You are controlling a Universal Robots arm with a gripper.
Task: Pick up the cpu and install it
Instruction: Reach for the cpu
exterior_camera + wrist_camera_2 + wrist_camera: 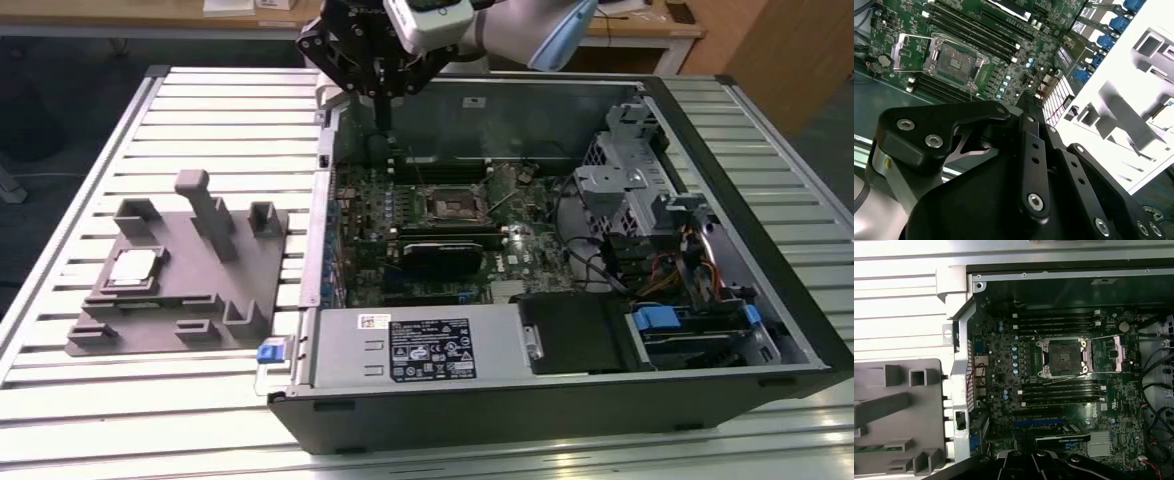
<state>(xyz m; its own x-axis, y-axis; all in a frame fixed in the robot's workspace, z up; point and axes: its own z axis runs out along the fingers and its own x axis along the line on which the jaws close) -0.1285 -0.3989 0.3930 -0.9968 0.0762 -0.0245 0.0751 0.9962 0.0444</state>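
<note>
- Exterior view: the pincer (383, 122) hangs above the far side of the open case (561, 415). Its fingers point down and are drawn together, with nothing between them.
- The socket (451, 207) sits on the green board (534, 240), below the pincer and a little nearer the camera.
- The cpu (134, 268) is well apart from the pincer — off toward the exterior view's left. It lies flat on the grey fixture (187, 300), silvery top up.
- The fixture stands on the slatted table (200, 110), just beside the case.
- Second wrist view: the pincer's (1029, 98) dark links run together to a single tip that grips nothing.
- Beyond that tip lies the socket (956, 59), with its metal frame around it.
- To one side of the tip the fixture (1134, 105) is washed out to a pale glare.
- First wrist view: the socket (1063, 357) lies ahead of the pincer's links, among the memory slots. Its cover plate seems to be swung open beside it — the view is too dim to be sure.
- The fixture (899, 410) lies outside the case wall (961, 370), off to the side of the pincer.
</note>
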